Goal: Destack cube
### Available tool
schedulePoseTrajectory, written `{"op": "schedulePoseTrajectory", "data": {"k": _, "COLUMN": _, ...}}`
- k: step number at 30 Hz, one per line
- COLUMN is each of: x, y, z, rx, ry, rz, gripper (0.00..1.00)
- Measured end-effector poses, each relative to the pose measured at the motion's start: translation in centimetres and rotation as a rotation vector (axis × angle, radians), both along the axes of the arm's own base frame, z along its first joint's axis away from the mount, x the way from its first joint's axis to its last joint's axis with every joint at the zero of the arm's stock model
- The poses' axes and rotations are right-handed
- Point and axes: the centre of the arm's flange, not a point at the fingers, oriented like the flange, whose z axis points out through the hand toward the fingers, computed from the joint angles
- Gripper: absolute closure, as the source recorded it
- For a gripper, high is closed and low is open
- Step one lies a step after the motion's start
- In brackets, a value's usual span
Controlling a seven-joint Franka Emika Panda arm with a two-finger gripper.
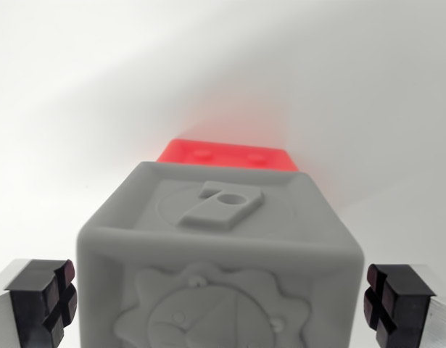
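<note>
A grey cube (219, 246) with a raised number on its top face and a sun-like relief on its near face fills the lower middle of the wrist view. Behind it, a red cube (226, 154) shows only as a thin strip with small studs; whether it is under or beyond the grey one I cannot tell. My gripper (219, 301) is open, its black-padded fingertips (52, 297) standing on either side of the grey cube with a small gap on each side, not touching it.
A plain white surface (99, 109) surrounds the cubes, with a soft red glow cast behind the red cube.
</note>
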Motion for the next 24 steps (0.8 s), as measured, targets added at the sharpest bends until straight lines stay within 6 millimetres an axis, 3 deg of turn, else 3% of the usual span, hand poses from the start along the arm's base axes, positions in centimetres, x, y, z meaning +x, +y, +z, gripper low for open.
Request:
{"op": "schedulePoseTrajectory", "data": {"k": 5, "x": -0.01, "y": 0.02, "z": -0.32, "rx": 0.0, "ry": 0.0, "rz": 0.0, "gripper": 0.0}}
{"op": "schedulePoseTrajectory", "data": {"k": 6, "x": -0.01, "y": 0.02, "z": -0.34, "rx": 0.0, "ry": 0.0, "rz": 0.0, "gripper": 1.0}}
{"op": "schedulePoseTrajectory", "data": {"k": 24, "x": 0.02, "y": 0.0, "z": -0.33, "rx": 0.0, "ry": -0.001, "rz": 0.0, "gripper": 1.0}}
